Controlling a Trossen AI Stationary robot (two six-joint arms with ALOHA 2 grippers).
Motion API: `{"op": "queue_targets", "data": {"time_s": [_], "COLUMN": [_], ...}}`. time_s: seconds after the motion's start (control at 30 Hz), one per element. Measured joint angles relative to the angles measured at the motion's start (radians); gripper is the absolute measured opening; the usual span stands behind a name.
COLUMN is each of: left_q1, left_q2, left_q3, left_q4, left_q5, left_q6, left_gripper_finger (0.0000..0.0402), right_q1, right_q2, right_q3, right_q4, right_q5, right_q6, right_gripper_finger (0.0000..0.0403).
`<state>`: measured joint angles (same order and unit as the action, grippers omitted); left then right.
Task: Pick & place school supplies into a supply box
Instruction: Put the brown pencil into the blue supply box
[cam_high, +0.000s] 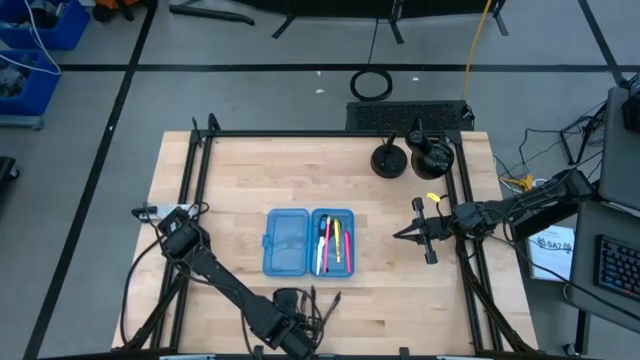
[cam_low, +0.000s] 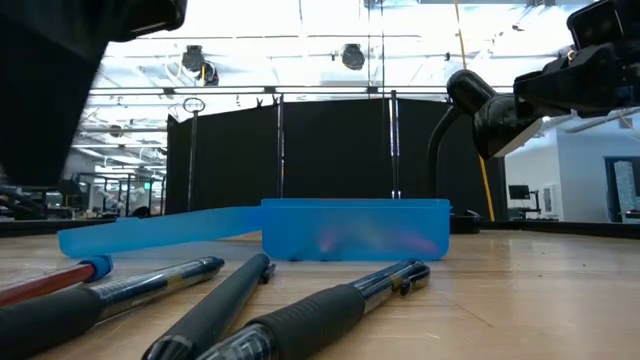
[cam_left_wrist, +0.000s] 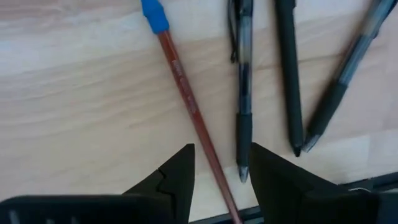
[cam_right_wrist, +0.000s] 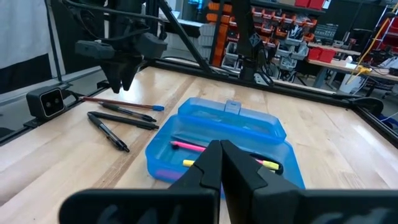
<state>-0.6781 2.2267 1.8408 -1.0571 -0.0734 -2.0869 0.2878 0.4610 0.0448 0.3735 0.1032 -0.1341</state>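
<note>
- While its fingers stand parted, the left end effector (cam_left_wrist: 221, 180) straddles the red pencil (cam_left_wrist: 186, 99), black pens (cam_left_wrist: 244, 87) beside it on the worktop (cam_left_wrist: 74, 93).
- Picking step: lower, close, carry to the supply box (cam_high: 308, 241).
- Right end effector (cam_right_wrist: 221, 163): shut, waiting.

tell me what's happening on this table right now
A two-armed robot is packing pens into an open blue pencil case. A few pink and yellow pens already lie in one half. The left hand hovers open over the table's near edge, its fingers either side of a red pencil with a blue cap; three dark pens lie beside it, all loose on the wood. The right hand waits shut to the right of the case, holding nothing.
</note>
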Motion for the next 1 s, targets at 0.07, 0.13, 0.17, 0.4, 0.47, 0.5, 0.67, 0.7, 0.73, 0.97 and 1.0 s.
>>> {"op": "queue_targets", "data": {"time_s": [0.07,0.13,0.17,0.4,0.47,0.5,0.67,0.7,0.73,0.97,1.0], "left_q1": [0.001,0.004,0.005,0.005,0.000,-0.003,-0.027,-0.033,-0.039,-0.051,-0.051], "left_q2": [0.016,0.044,0.058,0.100,0.102,0.102,0.104,0.104,0.104,0.104,0.104], "left_q3": [0.000,0.000,0.000,0.005,0.005,0.005,0.004,0.004,0.004,0.002,0.002], "left_q4": [0.004,0.009,0.013,0.027,0.022,0.018,-0.020,-0.025,-0.029,-0.036,-0.036], "left_q5": [0.008,0.041,0.055,0.109,0.107,0.110,0.145,0.144,0.144,0.148,0.147], "left_q6": [-0.009,-0.008,-0.006,0.003,0.005,0.005,0.010,0.010,0.007,0.019,0.026], "left_gripper_finger": [0.0147,0.0147,0.0147,0.0147,0.0147,0.0147,0.0147,0.0147,0.0147,0.0146,0.0142], "right_q1": [0.000,0.000,0.000,0.000,0.000,0.000,0.000,0.000,0.000,0.000,0.000], "right_q2": [0.000,0.000,0.000,0.000,0.000,0.000,0.000,0.000,0.000,0.000,0.000], "right_q3": [0.000,0.000,0.000,0.000,0.000,0.000,0.000,0.000,0.000,0.000,0.000], "right_q4": [-0.004,-0.005,-0.005,-0.005,-0.004,-0.003,-0.001,-0.001,-0.001,0.000,0.000], "right_q5": [0.000,0.000,0.000,0.000,0.000,0.000,0.000,0.000,0.000,0.000,0.000], "right_q6": [0.000,0.000,0.000,0.003,0.003,0.003,0.004,0.004,0.004,0.021,0.026], "right_gripper_finger": [0.0000,0.0000,0.0000,0.0000,0.0000,0.0000,0.0000,0.0000,0.0000,0.0000,0.0000]}}
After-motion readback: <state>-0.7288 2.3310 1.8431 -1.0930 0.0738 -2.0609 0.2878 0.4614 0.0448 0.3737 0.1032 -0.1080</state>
